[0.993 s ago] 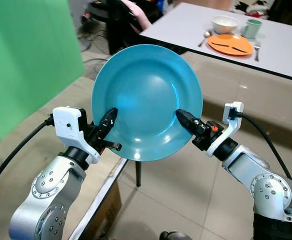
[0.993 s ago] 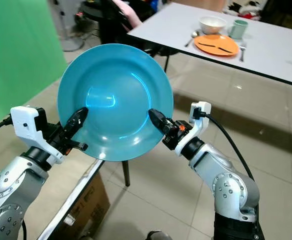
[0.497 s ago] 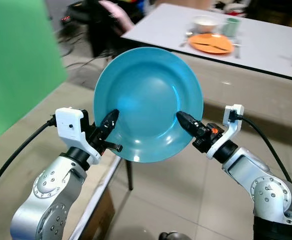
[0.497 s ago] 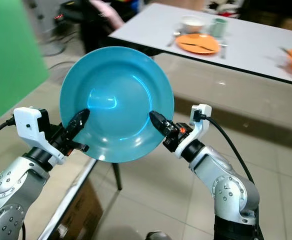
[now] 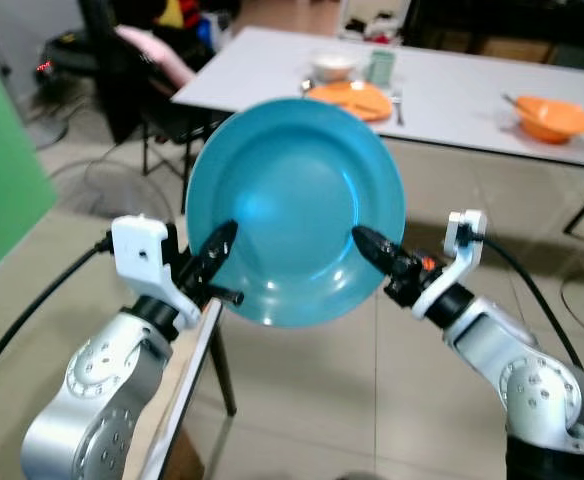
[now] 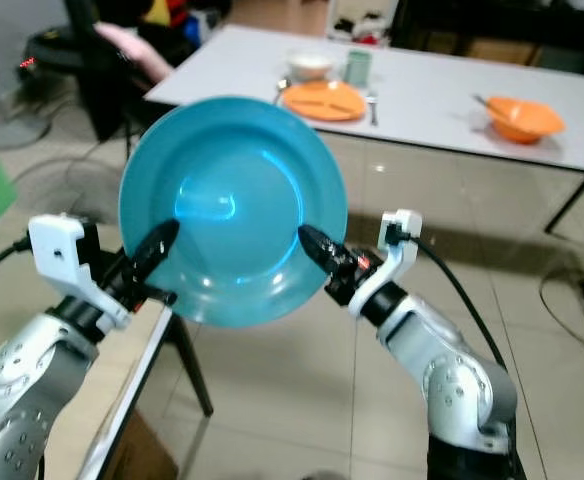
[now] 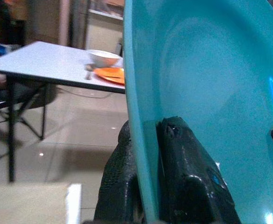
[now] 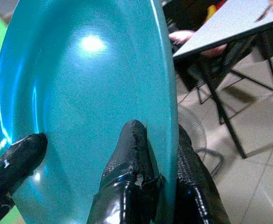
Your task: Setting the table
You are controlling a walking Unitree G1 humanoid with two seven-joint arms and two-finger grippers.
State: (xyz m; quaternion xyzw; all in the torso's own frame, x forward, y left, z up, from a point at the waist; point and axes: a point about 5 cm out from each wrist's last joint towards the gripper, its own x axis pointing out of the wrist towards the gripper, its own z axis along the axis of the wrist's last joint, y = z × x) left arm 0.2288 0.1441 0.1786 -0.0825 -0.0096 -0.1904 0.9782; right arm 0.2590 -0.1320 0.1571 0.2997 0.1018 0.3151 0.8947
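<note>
Two robot grippers hold a teal plate up on edge in front of a set dining table

The left gripper [image 5: 220,243] pinches the plate's left rim and the right gripper [image 5: 365,243] pinches its right rim, fingers closed on either face. The teal plate [image 5: 294,200] stands nearly upright in the air between them. Beyond it, a white table [image 5: 452,95] carries an orange plate [image 5: 354,97], a white bowl [image 5: 334,66], a green cup [image 5: 380,66] and, well apart, an orange bowl [image 5: 549,116]

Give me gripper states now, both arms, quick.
Left gripper: shut on the blue plate, fingers clamping its rim.
Right gripper: shut on the blue plate, clamping the opposite rim.
</note>
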